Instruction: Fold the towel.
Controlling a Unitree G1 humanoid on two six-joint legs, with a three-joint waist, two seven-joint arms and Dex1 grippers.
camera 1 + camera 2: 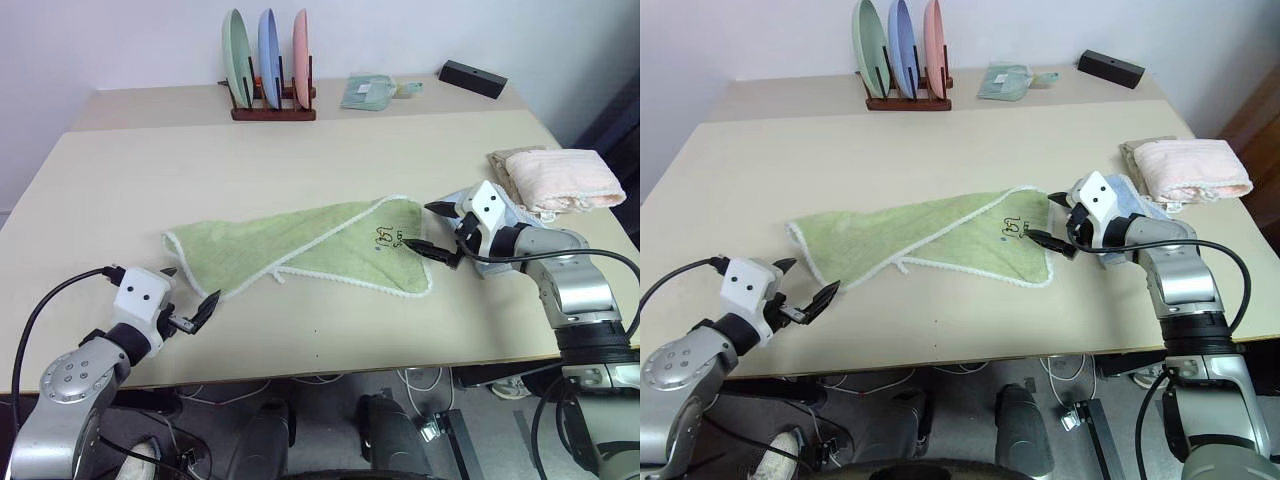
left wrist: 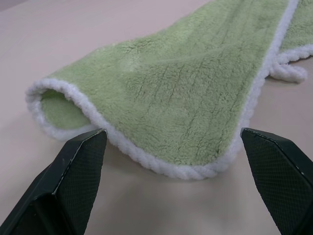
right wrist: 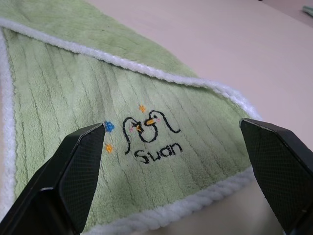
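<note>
- Left gripper (image 1: 190, 298): near-left, just in from the table's near edge; fingers spread wide, nothing between them. Sits just short of the towel's left end, not touching.
- Left wrist view: the two black fingertips (image 2: 80, 156) flank the towel's rolled near-left corner; white trim curls over there, cloth lifted slightly off the tabletop.
- Table (image 1: 330, 180): pale beige top, w/ a seam running across toward the far side.
- Towel (image 1: 300, 245): light green terry cloth, white stitched trim; lies at table centre, loosely folded on a diagonal so one layer overlaps another, long axis left to right. A small loop of trim sticks out at the near edge, mid-length.
- Embroidered mark (image 3: 146, 132): dark swan outline w/ lettering "Suan", plus small blue and orange flecks; on the towel's right corner.
- Right gripper (image 1: 1050, 220): right of centre, at the towel's right corner; fingers fully apart, holding nothing, tips to either side of the corner near the mark.
- Folded pink towel (image 1: 560, 178): right edge of table, on top of a beige one (image 1: 1130, 195), just behind the right gripper.
- Far side: plate rack (image 1: 272, 105) w/ green, blue and pink plates upright; a pale green dustpan (image 1: 368, 92) to its right; a black box (image 1: 472, 78) at far right.
</note>
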